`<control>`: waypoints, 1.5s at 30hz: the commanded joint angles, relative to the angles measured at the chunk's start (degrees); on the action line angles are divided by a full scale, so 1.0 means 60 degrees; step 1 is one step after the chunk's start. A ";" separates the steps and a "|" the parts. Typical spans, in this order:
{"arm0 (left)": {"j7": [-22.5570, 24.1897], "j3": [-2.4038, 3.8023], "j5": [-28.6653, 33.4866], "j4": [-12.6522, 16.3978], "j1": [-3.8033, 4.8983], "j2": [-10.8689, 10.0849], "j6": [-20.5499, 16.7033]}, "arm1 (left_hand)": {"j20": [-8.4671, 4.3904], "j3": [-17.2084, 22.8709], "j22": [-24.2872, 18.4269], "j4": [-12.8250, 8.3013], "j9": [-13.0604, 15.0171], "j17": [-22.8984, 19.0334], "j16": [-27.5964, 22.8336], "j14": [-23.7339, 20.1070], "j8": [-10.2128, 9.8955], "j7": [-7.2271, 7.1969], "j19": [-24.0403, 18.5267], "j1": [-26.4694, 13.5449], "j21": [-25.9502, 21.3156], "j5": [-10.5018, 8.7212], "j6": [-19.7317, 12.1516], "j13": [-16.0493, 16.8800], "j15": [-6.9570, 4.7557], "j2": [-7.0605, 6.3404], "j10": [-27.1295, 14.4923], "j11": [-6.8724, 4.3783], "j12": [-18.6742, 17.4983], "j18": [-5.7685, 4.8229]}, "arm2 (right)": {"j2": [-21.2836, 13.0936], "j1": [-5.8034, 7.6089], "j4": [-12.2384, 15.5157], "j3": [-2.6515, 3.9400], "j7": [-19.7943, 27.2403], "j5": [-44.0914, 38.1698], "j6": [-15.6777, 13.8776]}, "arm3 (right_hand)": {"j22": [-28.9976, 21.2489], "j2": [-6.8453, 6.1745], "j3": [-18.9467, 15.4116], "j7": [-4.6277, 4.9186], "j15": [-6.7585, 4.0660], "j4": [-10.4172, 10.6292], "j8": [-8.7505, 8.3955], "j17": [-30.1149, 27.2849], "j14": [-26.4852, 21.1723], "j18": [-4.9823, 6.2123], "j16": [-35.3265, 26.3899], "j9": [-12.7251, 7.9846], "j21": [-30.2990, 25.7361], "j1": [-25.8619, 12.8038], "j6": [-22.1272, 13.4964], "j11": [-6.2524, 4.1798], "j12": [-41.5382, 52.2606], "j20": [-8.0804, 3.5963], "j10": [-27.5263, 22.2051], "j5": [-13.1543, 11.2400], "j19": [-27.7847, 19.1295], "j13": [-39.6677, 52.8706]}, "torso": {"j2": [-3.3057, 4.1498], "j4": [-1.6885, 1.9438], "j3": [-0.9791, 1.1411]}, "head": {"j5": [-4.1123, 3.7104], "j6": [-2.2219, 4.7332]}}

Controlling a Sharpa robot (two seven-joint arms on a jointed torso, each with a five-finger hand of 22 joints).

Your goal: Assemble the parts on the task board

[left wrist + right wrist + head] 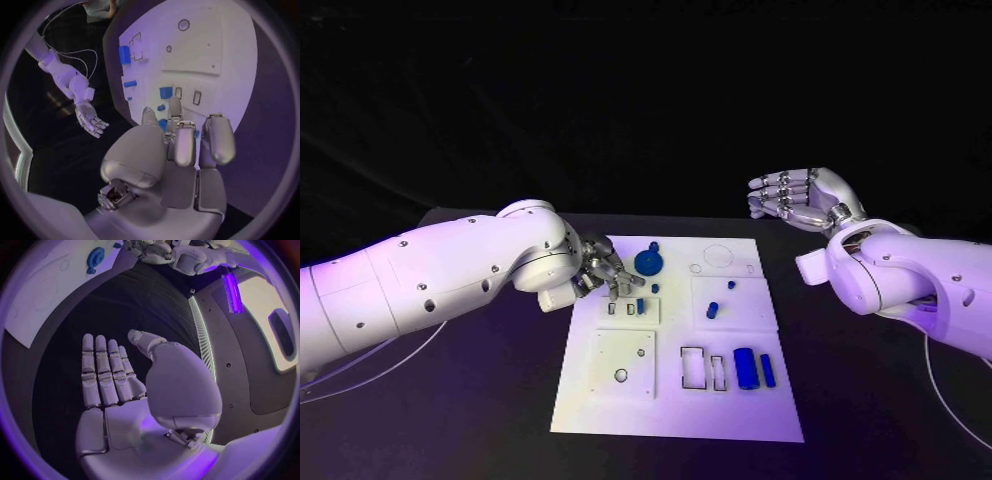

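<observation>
Left hand (599,268) sits at the upper left edge of the task board (625,400), fingers curled down over the board beside the round blue part (648,264). In the left wrist view its fingertips (185,145) are above the small blue pieces; it is just hovering, not pinching. Right hand (798,198) is raised off the counter (877,400), well apart from the board, fingers extended and close together, holding nothing; the right wrist view confirms a flat empty palm (125,395).

Outward from the left hand: small blue peg (713,310) mid-board, and two upright blue blocks (754,369) lower right, next to empty rectangular slots (692,367). White inset plate (623,362) lower left with a small hole.

Handling, by judgement: parts look like rigid moulded plastic, light, no give, probably smooth and a bit slippery against metal fingers. Not fragile. Small size means a fingertip pinch, not a full wrap. Take blocks on their long flat sides; take the round part by its rim. Tight slots likely need square alignment before pressing.
</observation>
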 commanded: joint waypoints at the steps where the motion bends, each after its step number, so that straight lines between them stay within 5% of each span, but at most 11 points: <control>1: -0.0323 -0.0002 -0.0277 -0.0022 0.0040 0.0089 0.0686 | -0.0037 -0.0286 0.0666 -0.0003 0.0172 0.1522 0.0208 0.0784 0.0409 -0.0137 0.0168 -0.0131 0.0380 -0.0061 0.0147 0.0270 -0.0097 0.0003 0.0109 -0.0099 0.0557 -0.0178 | 0.0024 0.0005 -0.0020 0.0001 0.0028 0.0048 0.0142 | -0.0074 0.0007 -0.0063 0.0049 0.0003 -0.0001 -0.0041 -0.0028 -0.0044 0.0103 -0.0058 -0.0022 -0.0059 -0.0082 0.0000 0.0027 -0.0030 0.0048 -0.0050 0.0051 0.0026 -0.0042 | 0.0000 0.0001 0.0011 | 0.0027 -0.0065; 4: -0.0353 -0.0007 -0.0329 -0.0049 0.0062 0.0173 0.0838 | -0.0091 -0.0286 0.1054 -0.0002 0.0414 0.1685 0.0380 0.0826 0.0788 -0.0218 0.0211 -0.0238 0.0595 -0.0063 0.0139 0.1079 -0.0161 0.0002 0.0406 -0.0182 0.1541 -0.0239 | 0.0049 0.0006 -0.0050 0.0001 -0.0035 0.0044 0.0159 | -0.0174 -0.0009 -0.0112 0.0060 0.0014 0.0004 -0.0051 -0.0056 -0.0038 0.0104 -0.0100 -0.0046 -0.0111 -0.0128 -0.0020 0.0037 -0.0030 0.0063 -0.0066 0.0052 0.0055 -0.0093 | -0.0007 0.0006 0.0006 | 0.0049 -0.0045; 5: -0.0370 -0.0009 -0.0351 -0.0067 0.0071 0.0218 0.0926 | -0.0108 -0.0286 0.1244 -0.0001 0.0567 0.1887 0.0576 0.0871 0.0999 -0.0248 0.0228 -0.0294 0.0698 -0.0070 0.0093 0.2005 -0.0180 0.0014 0.0820 -0.0217 0.2504 -0.0268 | 0.0059 0.0006 -0.0064 0.0001 -0.0078 0.0037 0.0173 | -0.0211 -0.0014 -0.0131 0.0066 0.0019 0.0004 -0.0058 -0.0067 -0.0040 0.0105 -0.0117 -0.0057 -0.0132 -0.0142 -0.0032 0.0043 -0.0031 0.0068 -0.0078 0.0057 0.0063 -0.0112 | -0.0011 0.0006 0.0004 | 0.0058 -0.0048; 7: -0.0392 -0.0011 -0.0396 -0.0089 0.0079 0.0259 0.1036 | -0.0119 -0.0283 0.1370 0.0000 0.0741 0.2031 0.0714 0.0901 0.1230 -0.0284 0.0226 -0.0345 0.0768 -0.0071 0.0052 0.2977 -0.0195 0.0027 0.1216 -0.0237 0.3475 -0.0283 | 0.0067 0.0006 -0.0074 0.0000 -0.0129 0.0022 0.0187 | -0.0319 -0.0017 -0.0176 0.0088 0.0036 -0.0004 -0.0086 -0.0099 -0.0051 0.0104 -0.0169 -0.0091 -0.0192 -0.0160 -0.0084 0.0064 -0.0037 0.0083 -0.0129 0.0075 0.0083 -0.0170 | -0.0012 0.0008 0.0006 | 0.0055 -0.0083; 11: -0.0440 -0.0016 -0.0540 -0.0157 0.0088 0.0333 0.1241 | -0.0148 -0.0294 0.1595 0.0004 0.1105 0.2202 0.0874 0.0939 0.1668 -0.0356 0.0275 -0.0484 0.0883 -0.0089 0.0084 0.3913 -0.0237 0.0025 0.1618 -0.0299 0.4390 -0.0318 | 0.0074 0.0006 -0.0090 -0.0001 -0.0241 -0.0039 0.0204 | -0.0453 -0.0050 -0.0237 0.0109 0.0052 -0.0063 -0.0108 -0.0136 -0.0054 0.0105 -0.0226 -0.0129 -0.0261 -0.0133 -0.0131 0.0083 -0.0033 0.0099 -0.0179 0.0095 0.0113 -0.0236 | -0.0001 0.0005 0.0010 | 0.0066 -0.0082; 26: -0.0540 -0.0040 -0.0635 -0.0465 0.0085 0.0627 0.1580 | -0.0136 -0.0302 0.1902 0.0001 0.1242 0.2448 0.1093 0.0994 0.1654 -0.0299 0.0382 -0.0755 0.1033 -0.0094 -0.0309 0.4074 -0.0210 -0.0028 0.1590 -0.0257 0.4615 -0.0376 | 0.0148 0.0003 -0.0131 -0.0005 -0.0400 -0.0126 0.0215 | -0.0754 -0.0021 -0.0401 0.0158 0.0103 -0.0083 -0.0144 -0.0223 -0.0101 0.0098 -0.0370 -0.0210 -0.0421 -0.0193 -0.0219 0.0134 -0.0037 0.0144 -0.0306 0.0260 0.0148 -0.0351 | 0.0001 0.0010 -0.0017 | 0.0043 -0.0193; 40: -0.0583 -0.0100 -0.0545 -0.0836 0.0075 0.0955 0.1737 | -0.0108 -0.0290 0.1993 -0.0003 0.1213 0.2506 0.1143 0.1007 0.1541 -0.0252 0.0413 -0.0833 0.1077 -0.0046 -0.0473 0.4070 -0.0176 -0.0004 0.1550 -0.0217 0.4641 -0.0393 | 0.0305 -0.0015 -0.0187 -0.0010 -0.0530 -0.0203 0.0207 | -0.0870 0.0027 -0.0457 0.0179 0.0128 -0.0062 -0.0157 -0.0260 -0.0131 0.0095 -0.0429 -0.0242 -0.0485 -0.0229 -0.0254 0.0156 -0.0036 0.0166 -0.0367 0.0299 0.0145 -0.0369 | 0.0009 -0.0019 0.0002 | 0.0132 -0.0212; 45: -0.0598 -0.0106 -0.0515 -0.0910 0.0071 0.1038 0.1839 | -0.0105 -0.0292 0.1988 -0.0003 0.1210 0.2507 0.1143 0.1007 0.1533 -0.0249 0.0410 -0.0838 0.1075 -0.0047 -0.0483 0.4035 -0.0173 -0.0006 0.1525 -0.0214 0.4619 -0.0391 | 0.0346 -0.0025 -0.0209 -0.0012 -0.0585 -0.0217 0.0186 | -0.0942 0.0054 -0.0502 0.0188 0.0140 -0.0033 -0.0162 -0.0280 -0.0142 0.0096 -0.0460 -0.0261 -0.0524 -0.0274 -0.0271 0.0168 -0.0034 0.0180 -0.0399 0.0329 0.0144 -0.0372 | 0.0003 -0.0003 -0.0007 | 0.0063 -0.0228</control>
